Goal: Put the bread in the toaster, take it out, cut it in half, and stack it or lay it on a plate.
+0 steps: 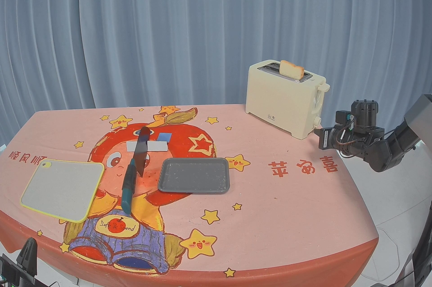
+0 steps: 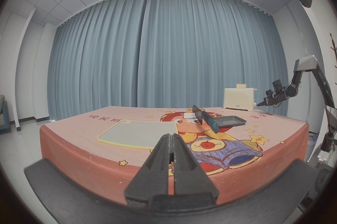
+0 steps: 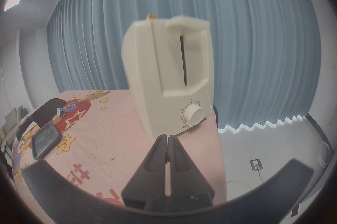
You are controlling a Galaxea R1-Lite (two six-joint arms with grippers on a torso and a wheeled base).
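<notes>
A cream toaster [image 1: 285,97] stands at the back right of the table, with a slice of bread [image 1: 291,69] sticking up out of its slot. My right gripper [image 1: 317,132] is shut and empty, level with the toaster's lever end and just off it; the right wrist view faces the lever slot and dial [image 3: 192,114] past the shut gripper [image 3: 168,139]. A grey plate [image 1: 194,175] lies mid-table. A knife [image 1: 135,166] with a teal handle leans on a small stand. The cutting board [image 1: 63,189] lies at the left. My left gripper [image 2: 172,140] is shut, low off the table's front left corner.
The toaster [image 2: 239,98] and right arm [image 2: 281,93] appear far across the table in the left wrist view. A small white and blue block [image 1: 150,144] sits behind the knife. The table's right edge runs close under the right gripper. A curtain hangs behind.
</notes>
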